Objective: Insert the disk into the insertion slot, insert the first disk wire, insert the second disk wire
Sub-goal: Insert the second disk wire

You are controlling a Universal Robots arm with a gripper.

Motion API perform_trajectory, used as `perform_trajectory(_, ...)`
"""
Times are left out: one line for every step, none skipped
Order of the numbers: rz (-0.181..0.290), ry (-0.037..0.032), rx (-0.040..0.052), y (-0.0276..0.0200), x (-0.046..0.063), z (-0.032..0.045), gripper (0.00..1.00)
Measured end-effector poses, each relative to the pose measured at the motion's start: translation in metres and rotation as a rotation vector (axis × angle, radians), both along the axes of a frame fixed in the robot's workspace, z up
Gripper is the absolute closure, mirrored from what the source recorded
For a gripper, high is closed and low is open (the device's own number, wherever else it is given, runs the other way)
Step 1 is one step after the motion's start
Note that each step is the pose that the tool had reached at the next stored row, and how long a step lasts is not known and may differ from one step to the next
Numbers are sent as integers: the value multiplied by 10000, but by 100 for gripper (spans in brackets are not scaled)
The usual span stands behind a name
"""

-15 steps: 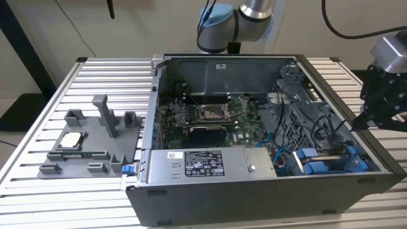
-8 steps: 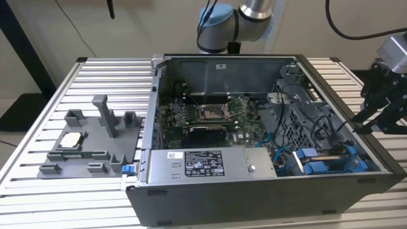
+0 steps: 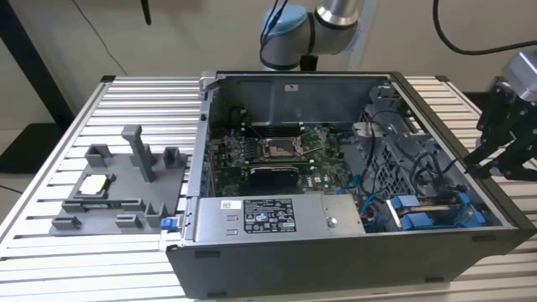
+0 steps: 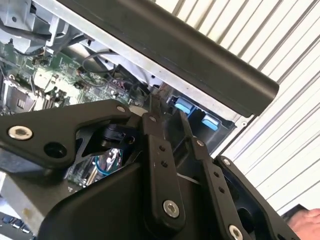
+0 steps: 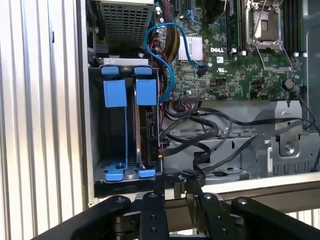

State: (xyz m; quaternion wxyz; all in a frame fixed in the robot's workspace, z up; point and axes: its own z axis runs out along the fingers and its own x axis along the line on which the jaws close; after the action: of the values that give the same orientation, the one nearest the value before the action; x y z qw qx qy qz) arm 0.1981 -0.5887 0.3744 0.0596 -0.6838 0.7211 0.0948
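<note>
Disk (image 5: 151,132) stands edge-on inside the insertion slot (image 3: 401,202), lower right of the exterior view, so seating looks done; whether either wire is plugged is unclear. Gripper (image 3: 480,168) hovers outside the case (image 3: 336,264), at the frame's right edge; I cannot tell its grip.

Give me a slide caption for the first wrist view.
Gripper at the edge of the open computer case, facing the insertion slot with its blue tabs; black cables run beside it.
</note>
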Motion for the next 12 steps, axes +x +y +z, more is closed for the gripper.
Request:
perform_trajectory(-18,1,147,0,0,0,68)
perform_trajectory(-36,2,306,0,0,0,68)
perform_trajectory(-52,3,459,0,0,0,71)
perform_trajectory(-70,5,618,0,0,0,71)
perform_trajectory(-86,6,735,-3,0,-1,78)
perform_trajectory(-101,9,822,-10,0,-2,78)
perform_trajectory(-109,12,841,-23,0,-3,78)
perform_trajectory(-113,13,841,-36,0,-4,78)
perform_trajectory(-117,12,841,-46,0,-4,78)
perform_trajectory(-120,12,841,-56,0,-5,78)
perform_trajectory(-122,12,841,-63,0,-6,78)
perform_trajectory(-123,12,841,-68,0,-6,80)
